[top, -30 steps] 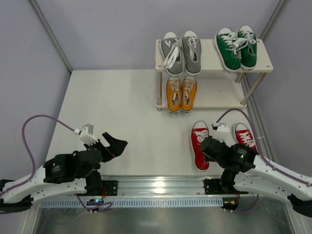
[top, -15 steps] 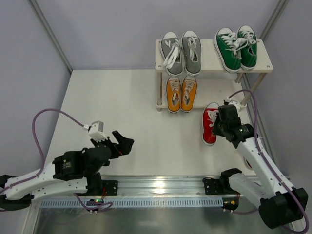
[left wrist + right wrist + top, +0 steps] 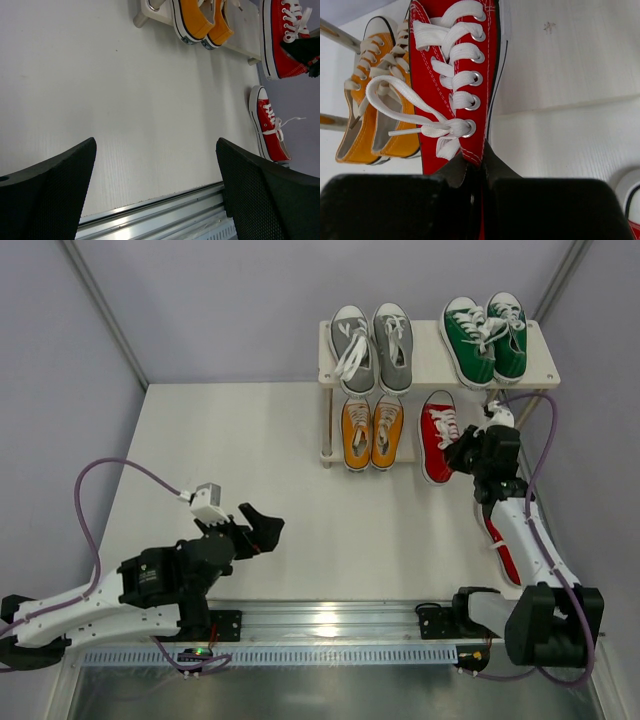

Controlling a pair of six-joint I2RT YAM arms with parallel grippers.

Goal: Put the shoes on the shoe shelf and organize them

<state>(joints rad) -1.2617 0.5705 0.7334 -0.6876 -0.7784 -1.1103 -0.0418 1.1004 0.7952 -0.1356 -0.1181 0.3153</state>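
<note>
Upper right: right gripper (image 3: pixel 468 455) pinching red shoe (image 3: pixel 438 435) heel to slot beside orange pair (image 3: pixel 372 432) on shoe shelf (image 3: pixel 428 360); left gripper (image 3: pixel 258 530) spread, empty.

The right gripper (image 3: pixel 478 169) pinches the heel collar of a red canvas sneaker with white laces (image 3: pixel 465 65), whose toe points to twelve o'clock. A pair of orange canvas sneakers (image 3: pixel 375 115) lies just beside it at nine o'clock.

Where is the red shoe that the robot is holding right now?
In the top view, on the right side, the red shoe is over the lower board of the shelf, just right of the orange pair, gripped by the right hand.
</note>
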